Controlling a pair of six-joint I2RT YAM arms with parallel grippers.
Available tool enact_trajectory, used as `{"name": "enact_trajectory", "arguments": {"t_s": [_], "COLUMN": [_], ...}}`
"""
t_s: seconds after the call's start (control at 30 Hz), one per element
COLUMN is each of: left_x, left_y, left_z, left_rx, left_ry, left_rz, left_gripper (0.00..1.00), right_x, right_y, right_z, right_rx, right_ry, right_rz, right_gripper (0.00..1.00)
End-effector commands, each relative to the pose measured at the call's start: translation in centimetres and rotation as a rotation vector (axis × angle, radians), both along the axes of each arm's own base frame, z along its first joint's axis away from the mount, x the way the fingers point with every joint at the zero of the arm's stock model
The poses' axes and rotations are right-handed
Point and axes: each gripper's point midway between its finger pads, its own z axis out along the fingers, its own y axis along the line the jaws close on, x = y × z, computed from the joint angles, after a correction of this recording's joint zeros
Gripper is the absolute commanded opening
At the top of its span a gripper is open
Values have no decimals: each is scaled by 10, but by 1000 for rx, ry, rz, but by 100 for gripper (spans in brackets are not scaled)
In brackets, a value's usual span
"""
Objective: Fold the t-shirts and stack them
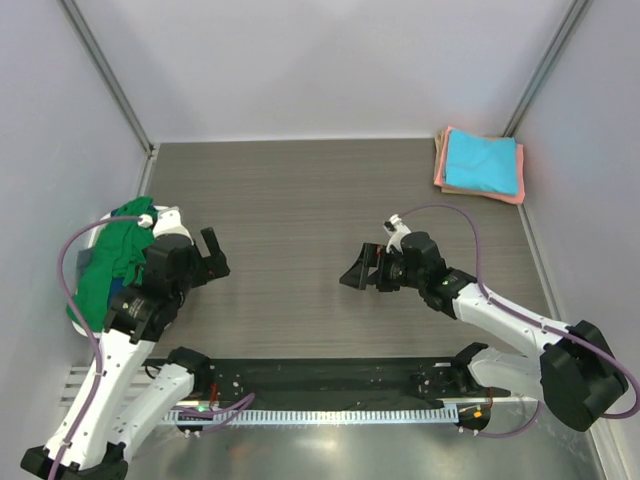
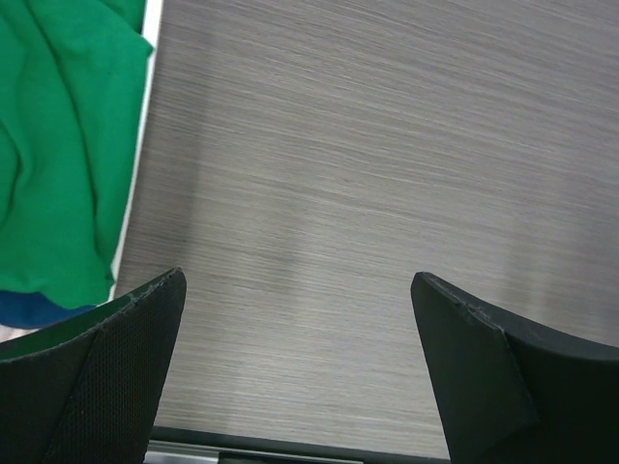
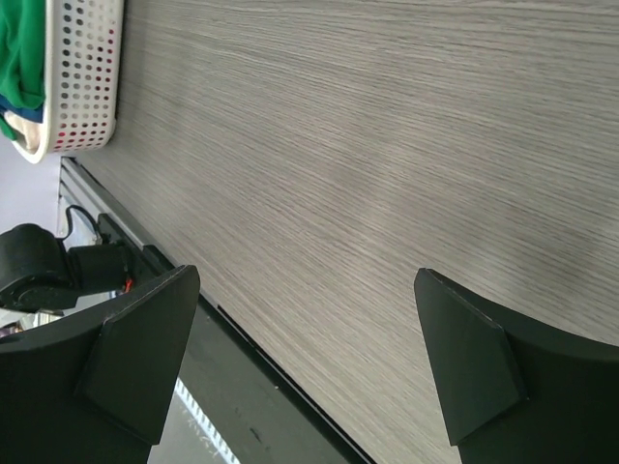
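Note:
A folded sky-blue t-shirt (image 1: 481,163) lies on a folded salmon-pink one (image 1: 440,168) at the table's far right corner. A crumpled green t-shirt (image 1: 112,262) (image 2: 58,145) (image 3: 17,48) fills the white basket (image 3: 85,77) (image 2: 135,193) at the left edge, with blue cloth (image 2: 29,311) showing under it. My left gripper (image 1: 213,262) (image 2: 298,280) hangs open beside the basket, over bare table. Near the middle of the table my right gripper (image 1: 360,272) (image 3: 308,274) is also open, pointing left, with nothing between its fingers.
The wood-grain table (image 1: 300,200) is walled on three sides. A black strip and metal rail (image 1: 330,385) run along the near edge by the arm bases. Purple cables (image 1: 470,225) loop off both arms.

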Motion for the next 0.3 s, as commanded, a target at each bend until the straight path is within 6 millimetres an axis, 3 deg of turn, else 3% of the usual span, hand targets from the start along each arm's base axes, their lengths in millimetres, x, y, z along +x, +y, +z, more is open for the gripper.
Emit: {"name": "enact_trajectory", "arguments": {"t_s": [0.0,0.17,0.27], "left_x": [1,-1,-1], "left_y": [17,28,35], "left_z": [5,2,2], "left_rx": [30,56,79], "left_ry": [-22,0,5], "left_rz": [98,165,206], "left_gripper": [100,100,100], "right_x": [11,8,25], "right_y": [-1,-5,-26], "right_z": [11,-4,-11], "right_rx": [28,6,-89], "right_ry": [-72,-55,-74], "right_rz": [-43,-48,-189], "right_gripper": [100,100,100]}}
